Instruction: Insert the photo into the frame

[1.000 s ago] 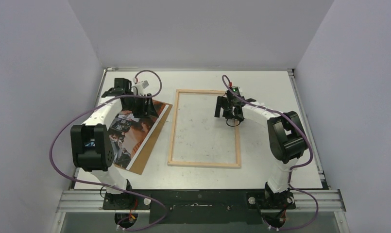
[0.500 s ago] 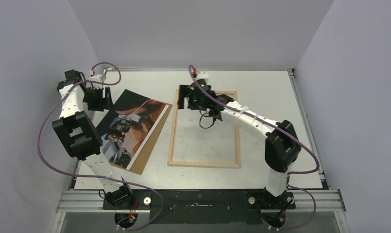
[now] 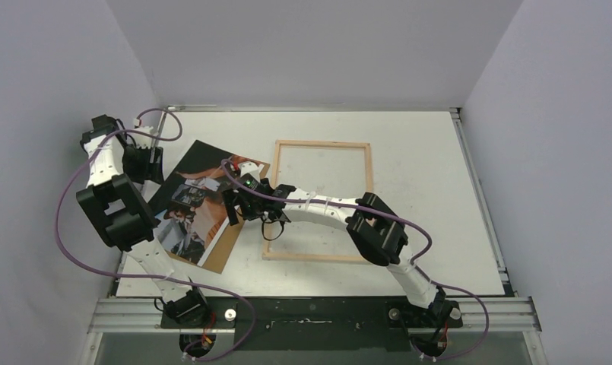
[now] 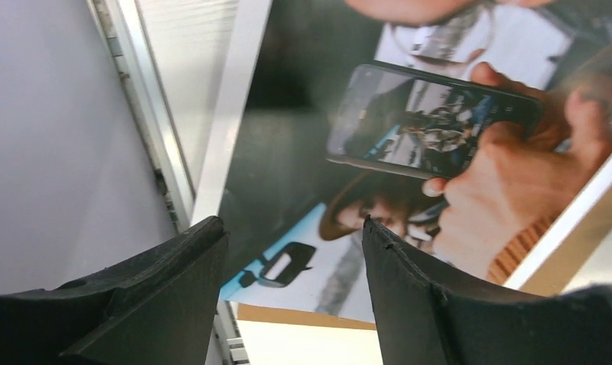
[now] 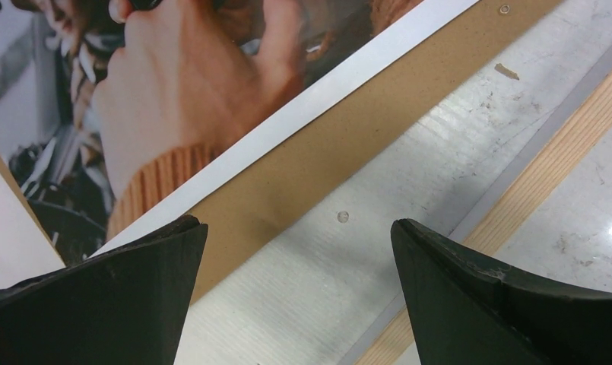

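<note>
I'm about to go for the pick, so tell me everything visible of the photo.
The photo is a large glossy rectangular print with a white border: a hand in an orange-brown sleeve holding a phone, dark surroundings, bluish patches. It lies flat, picture side up, at an angle, on a brown backing panel left of the frame, not inside it. The open right hand hovers over its right edge, the open left hand by its left edge; neither grips it.

- No lettering, label, brand, number or sign is showing clearly enough to read in any view.
- The photo (image 4: 409, 152) is showing a pictured phone screen, but the small marks on it are coming out too blurred to read.
</note>
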Tool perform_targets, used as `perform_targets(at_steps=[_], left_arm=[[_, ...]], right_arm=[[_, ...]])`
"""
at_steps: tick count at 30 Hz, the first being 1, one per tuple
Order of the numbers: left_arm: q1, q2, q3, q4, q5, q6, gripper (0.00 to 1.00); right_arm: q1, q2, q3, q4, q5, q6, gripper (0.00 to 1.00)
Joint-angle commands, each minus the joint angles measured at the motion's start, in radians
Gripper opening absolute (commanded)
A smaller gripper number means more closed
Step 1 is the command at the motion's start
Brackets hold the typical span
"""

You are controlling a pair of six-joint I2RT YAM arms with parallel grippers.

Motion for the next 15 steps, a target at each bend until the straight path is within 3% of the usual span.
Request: perform_targets(at_steps=[1, 7, 15], left_arm=[[0.030, 0.048, 0.063, 0.006, -0.058, 0.036, 0.64], [0.034, 0.064, 0.032, 0.065, -0.090, 0.035, 0.66], [0.032, 0.114, 0.050, 0.066, -0.094, 0.070, 0.82]], right_arm=[[-0.004, 0.008, 0.034, 0.035, 0.021, 0.013, 0.97], [-0.016, 0.028, -0.010, 0.045, 0.046, 0.014, 0.98], [-0.050, 0.019, -0.044, 0.036, 0.058, 0.021, 0.98]])
